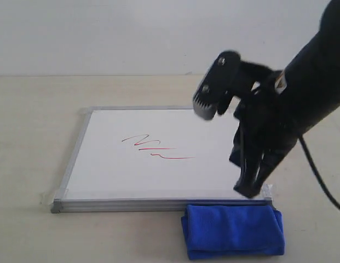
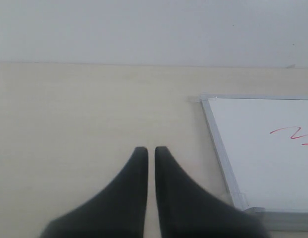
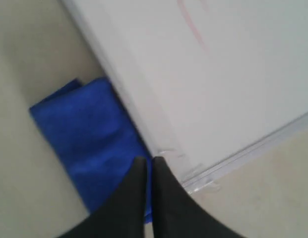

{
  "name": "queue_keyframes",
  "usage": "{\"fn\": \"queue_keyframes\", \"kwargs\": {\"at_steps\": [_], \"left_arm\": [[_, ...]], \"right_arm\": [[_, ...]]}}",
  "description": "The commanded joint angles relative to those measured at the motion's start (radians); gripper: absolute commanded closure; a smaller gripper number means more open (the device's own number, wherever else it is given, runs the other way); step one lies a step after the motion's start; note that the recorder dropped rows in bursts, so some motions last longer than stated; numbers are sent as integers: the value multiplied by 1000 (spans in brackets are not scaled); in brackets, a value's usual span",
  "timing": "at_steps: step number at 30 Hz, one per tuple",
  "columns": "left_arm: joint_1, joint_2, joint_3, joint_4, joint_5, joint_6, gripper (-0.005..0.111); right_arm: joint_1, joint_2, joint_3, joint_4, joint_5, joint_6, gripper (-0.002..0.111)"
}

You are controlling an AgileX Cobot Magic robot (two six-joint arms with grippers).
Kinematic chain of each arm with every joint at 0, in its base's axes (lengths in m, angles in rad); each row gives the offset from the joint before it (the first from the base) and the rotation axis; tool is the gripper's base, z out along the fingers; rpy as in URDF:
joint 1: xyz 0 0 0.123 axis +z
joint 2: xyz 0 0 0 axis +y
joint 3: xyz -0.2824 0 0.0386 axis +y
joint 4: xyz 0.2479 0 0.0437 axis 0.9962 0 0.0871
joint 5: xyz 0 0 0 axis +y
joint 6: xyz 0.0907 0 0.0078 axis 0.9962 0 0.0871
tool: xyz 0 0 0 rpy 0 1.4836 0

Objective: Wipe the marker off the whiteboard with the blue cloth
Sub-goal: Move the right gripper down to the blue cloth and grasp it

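Royal-blue folded microfibre cloth [image 1: 232, 230] lies ungrasped just beneath the pressed-together right tool [image 1: 249, 190]; pickup seems pending, so it should spread, then descend.

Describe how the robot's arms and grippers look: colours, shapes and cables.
Both grippers are matte black. The left gripper has two smooth fingers with curved outer edges, narrowing to blunt tips; the right gripper looks the same. The right arm is bulky and black, with a black cable hanging from it and a black wrist camera with a grey ribbed part.
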Motion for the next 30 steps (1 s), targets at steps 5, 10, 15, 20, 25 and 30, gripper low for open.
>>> {"fn": "queue_keyframes", "kwargs": {"at_steps": [5,10,15,20,25,30], "left_arm": [[1,-3,4,3,-13,0,102],[1,-3,4,3,-13,0,102],[1,-3,4,3,-13,0,102],[1,-3,4,3,-13,0,102],[1,-3,4,3,-13,0,102],[1,-3,4,3,-13,0,102]], "right_arm": [[107,116,-6,0,93,-98,108],[117,158,-6,22,39,-46,108],[117,174,-6,22,37,-45,97],[117,185,-6,26,37,10,58],[117,206,-6,26,37,120,47],[117,239,-6,26,37,164,47]]}}
